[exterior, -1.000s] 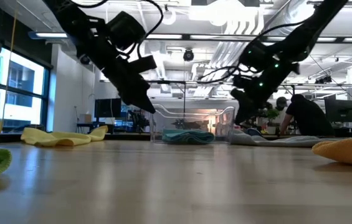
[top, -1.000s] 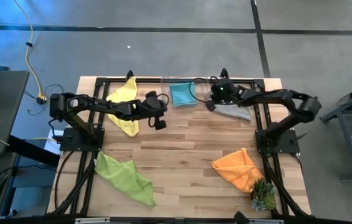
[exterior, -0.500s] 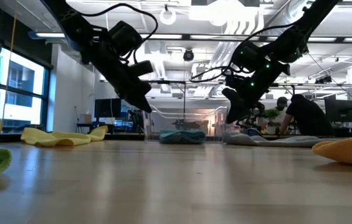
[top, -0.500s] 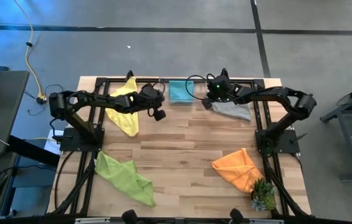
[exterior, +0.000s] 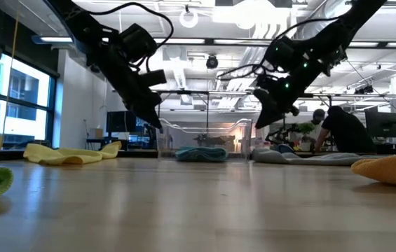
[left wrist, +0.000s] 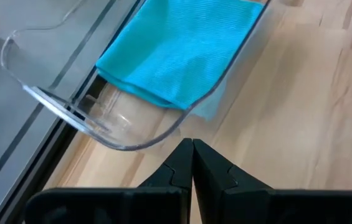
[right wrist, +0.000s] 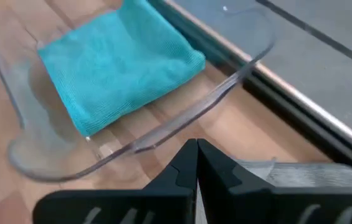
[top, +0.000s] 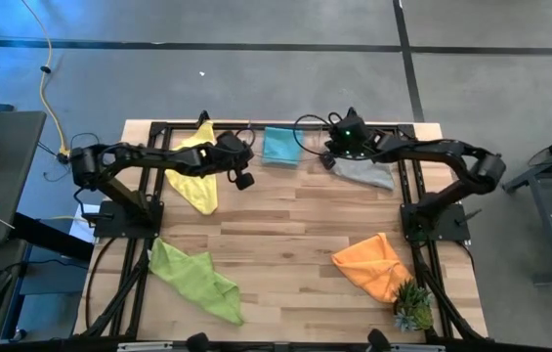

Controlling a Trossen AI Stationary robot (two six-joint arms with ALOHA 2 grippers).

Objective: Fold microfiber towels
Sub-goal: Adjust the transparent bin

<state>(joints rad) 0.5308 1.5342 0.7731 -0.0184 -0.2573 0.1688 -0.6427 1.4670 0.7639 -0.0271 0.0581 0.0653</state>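
A folded teal blue towel (top: 280,145) lies inside a clear plastic bin (left wrist: 45,99) at the table's far edge. My left gripper (top: 245,180) is shut and hangs above the table just left of the bin. My right gripper (top: 331,159) is shut and hangs just right of it, over the grey towel (top: 365,173). The yellow towel (top: 195,166) lies crumpled at the far left under my left arm. The lime green towel (top: 195,279) lies at the near left and the orange towel (top: 373,266) at the near right. My left gripper's shut fingertips (left wrist: 192,144) stand close to the bin's curved rim (left wrist: 163,127); I cannot tell whether they touch it. My right gripper's shut fingertips (right wrist: 196,144) stand close to the bin's rim (right wrist: 182,121) on the other side; I cannot tell whether they touch it.
A small green spiky plant (top: 412,308) stands at the near right corner beside the orange towel. Black frame rails run along the table's left, right and far edges. Bare wood shows in the table's middle (top: 285,225). A person sits in the room behind (exterior: 345,129).
The bin with the teal towel has slid a little toward the table's left edge. My left gripper has drawn back toward the far left. My right gripper first went left toward the bin, then rose. Both stayed shut.
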